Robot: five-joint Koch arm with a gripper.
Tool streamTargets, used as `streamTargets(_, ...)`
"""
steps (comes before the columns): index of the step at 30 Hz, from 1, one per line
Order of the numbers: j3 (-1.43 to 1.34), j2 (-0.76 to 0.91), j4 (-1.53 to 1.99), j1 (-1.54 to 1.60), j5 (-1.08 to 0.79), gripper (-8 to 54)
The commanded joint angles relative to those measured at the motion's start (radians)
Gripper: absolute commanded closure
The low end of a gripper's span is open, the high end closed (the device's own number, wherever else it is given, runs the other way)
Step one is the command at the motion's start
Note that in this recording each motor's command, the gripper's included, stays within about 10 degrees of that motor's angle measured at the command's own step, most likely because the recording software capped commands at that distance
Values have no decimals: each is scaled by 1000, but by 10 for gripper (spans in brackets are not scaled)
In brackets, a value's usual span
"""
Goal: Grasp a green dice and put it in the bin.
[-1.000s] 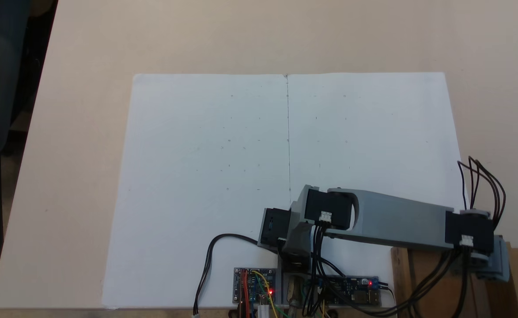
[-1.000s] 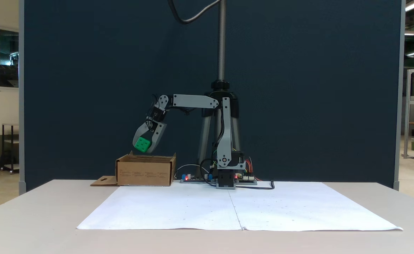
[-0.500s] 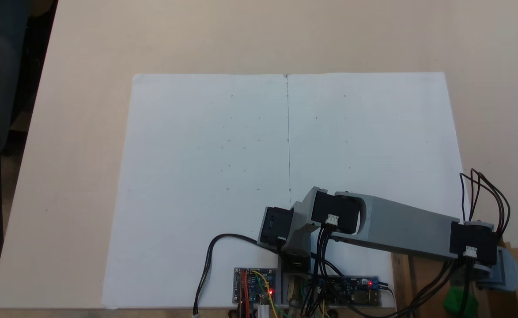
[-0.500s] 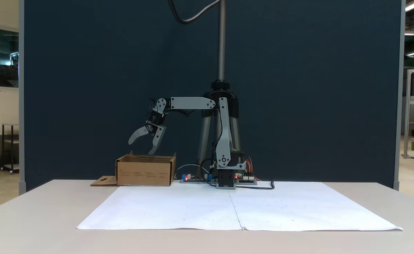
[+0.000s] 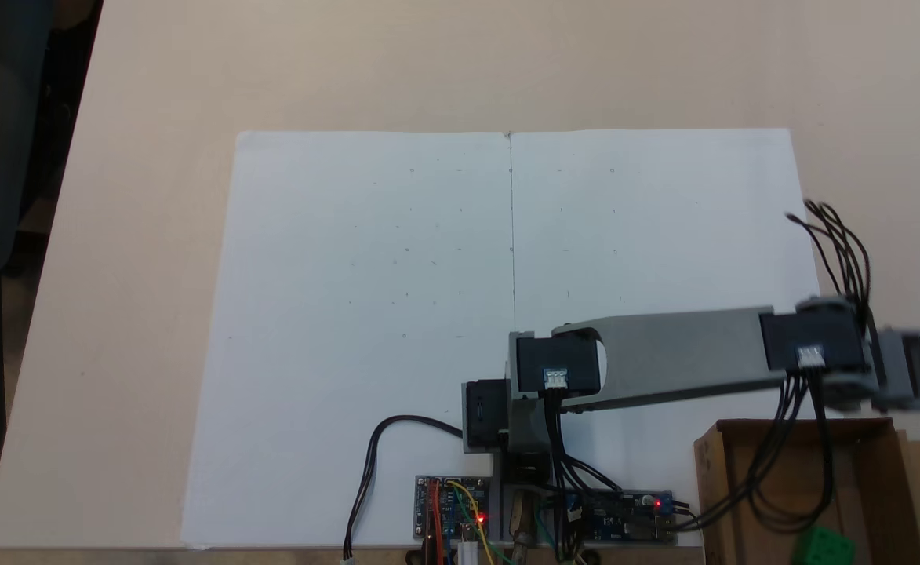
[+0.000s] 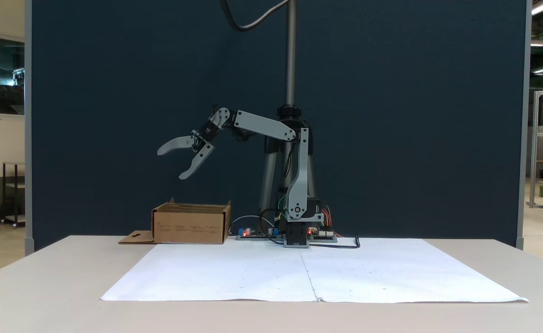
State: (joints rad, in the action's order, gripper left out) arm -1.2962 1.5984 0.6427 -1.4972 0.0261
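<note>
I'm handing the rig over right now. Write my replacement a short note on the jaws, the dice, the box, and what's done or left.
Gripper: jaws wide open and empty, raised above and clear of the box.
Small bright green plastic dice: lying inside the open brown cardboard box at the white paper's corner near the arm's base.
Done: dice is in the bin.
Left: probably just bringing the arm back to rest.

A large white paper sheet [image 5: 428,314] covers the frame's middle on the beige bench [image 5: 154,118]; a dark blue partition panel [image 6: 114,92] fills the upper frame.

Green dice [image 5: 822,544], brown bin [image 6: 190,225], grey pincer [image 6: 171,163].
</note>
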Motion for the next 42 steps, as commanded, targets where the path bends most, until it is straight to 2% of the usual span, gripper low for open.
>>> streamTargets(1, 43, 61, -57, 61, 43, 40)
streamTargets(9, -5, 160, -57, 402, 38, 29)
streamTargets(21, -241, 316, -81, 997, 37, 21)
streamTargets(26, -440, 383, -257, 1207, 37, 21)
streamTargets(28, -643, 469, -388, 1302, 34, 22)
streamTargets(31, -775, 548, -497, 1381, 35, 22)
streamTargets(42, -1184, 718, -871, 1468, -8, 24)
